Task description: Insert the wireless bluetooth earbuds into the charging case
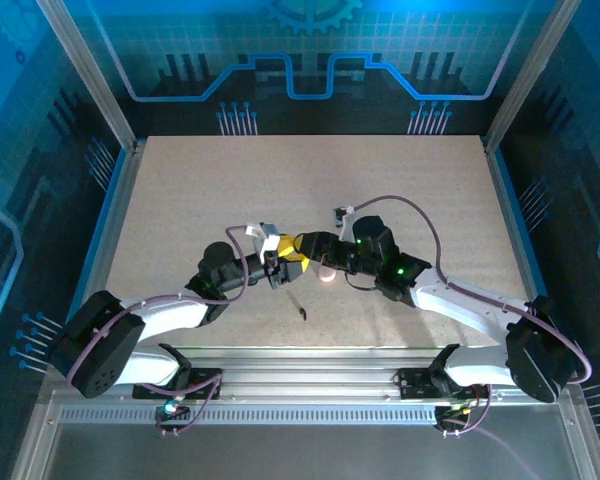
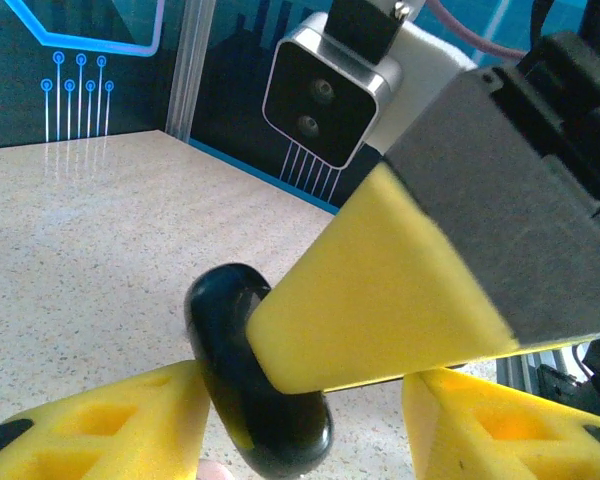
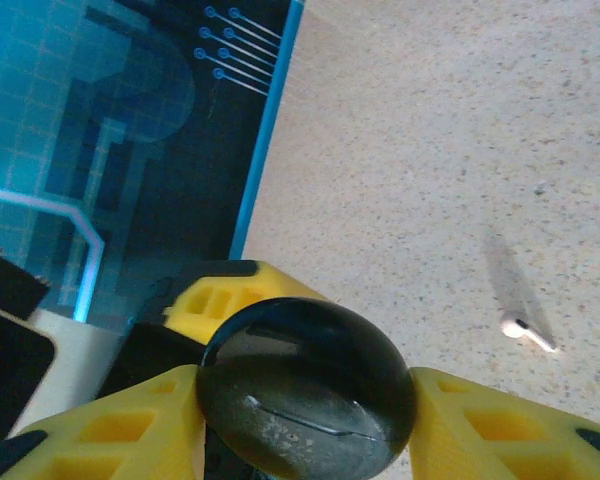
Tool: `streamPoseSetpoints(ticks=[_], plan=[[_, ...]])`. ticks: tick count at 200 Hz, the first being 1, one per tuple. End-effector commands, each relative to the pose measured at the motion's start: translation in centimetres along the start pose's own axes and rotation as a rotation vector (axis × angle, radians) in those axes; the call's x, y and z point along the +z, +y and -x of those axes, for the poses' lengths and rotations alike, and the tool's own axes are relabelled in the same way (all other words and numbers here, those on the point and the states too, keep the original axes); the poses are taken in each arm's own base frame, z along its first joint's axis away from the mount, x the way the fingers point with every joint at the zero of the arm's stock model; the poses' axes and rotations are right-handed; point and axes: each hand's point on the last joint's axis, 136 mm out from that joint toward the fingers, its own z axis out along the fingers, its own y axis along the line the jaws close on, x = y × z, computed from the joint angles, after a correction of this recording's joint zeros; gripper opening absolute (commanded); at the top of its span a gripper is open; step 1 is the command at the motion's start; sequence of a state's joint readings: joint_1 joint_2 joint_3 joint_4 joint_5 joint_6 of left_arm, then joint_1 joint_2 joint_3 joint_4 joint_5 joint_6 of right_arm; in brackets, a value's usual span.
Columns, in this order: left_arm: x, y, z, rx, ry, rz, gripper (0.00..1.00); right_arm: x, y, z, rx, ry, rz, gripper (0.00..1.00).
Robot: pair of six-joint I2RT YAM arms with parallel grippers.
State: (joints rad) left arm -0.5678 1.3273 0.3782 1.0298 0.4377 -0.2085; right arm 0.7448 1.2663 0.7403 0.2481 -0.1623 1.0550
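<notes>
left arm (image 1: 170,315): bent inward | left hand (image 2: 310,415): fingers parted | right arm (image 1: 460,300): bent inward | right hand (image 3: 305,400): gripping

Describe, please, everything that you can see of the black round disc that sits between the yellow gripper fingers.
The black disc is round, glossy and smooth, like hard plastic, with a thin seam line across the side that faces the right wrist camera. It is clamped between the right gripper's yellow fingers, one on each side. In the left wrist view it appears tilted and nearly edge-on, with a rounded rim. There it lies between the fingers of the left gripper, which stand wider apart than the disc.
</notes>
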Motion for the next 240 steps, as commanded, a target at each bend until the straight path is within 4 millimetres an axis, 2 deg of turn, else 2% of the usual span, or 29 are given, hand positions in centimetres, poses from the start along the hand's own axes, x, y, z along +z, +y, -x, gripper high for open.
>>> streamPoseSetpoints(ticks=[1,45,97,155,202,240], plan=[[0.0,-0.7,0.1,0.029,-0.02,-0.025,0.53,-0.2,2.9,0.2,-0.02,-0.01,0.096,0.5],[0.2,-0.6,0.3,0.053,-0.021,-0.025,0.57,-1.1,2.4,0.2,0.025,-0.01,0.092,0.51],[0.0,-1.0,1.0,0.072,-0.034,-0.03,0.58,-2.4,3.4,0.5,0.023,-0.037,0.129,0.51],[0.4,-0.9,1.4,0.066,-0.048,-0.038,0.58,-2.4,3.2,0.0,0.031,-0.02,0.129,0.51],[-0.1,-2.0,2.5,0.072,-0.102,-0.084,0.59,-2.6,2.9,0.1,0.031,-0.035,0.111,0.51],[-0.4,-2.4,3.1,0.083,-0.116,-0.092,0.48,-2.7,3.2,0.2,0.018,-0.04,0.105,0.51]])
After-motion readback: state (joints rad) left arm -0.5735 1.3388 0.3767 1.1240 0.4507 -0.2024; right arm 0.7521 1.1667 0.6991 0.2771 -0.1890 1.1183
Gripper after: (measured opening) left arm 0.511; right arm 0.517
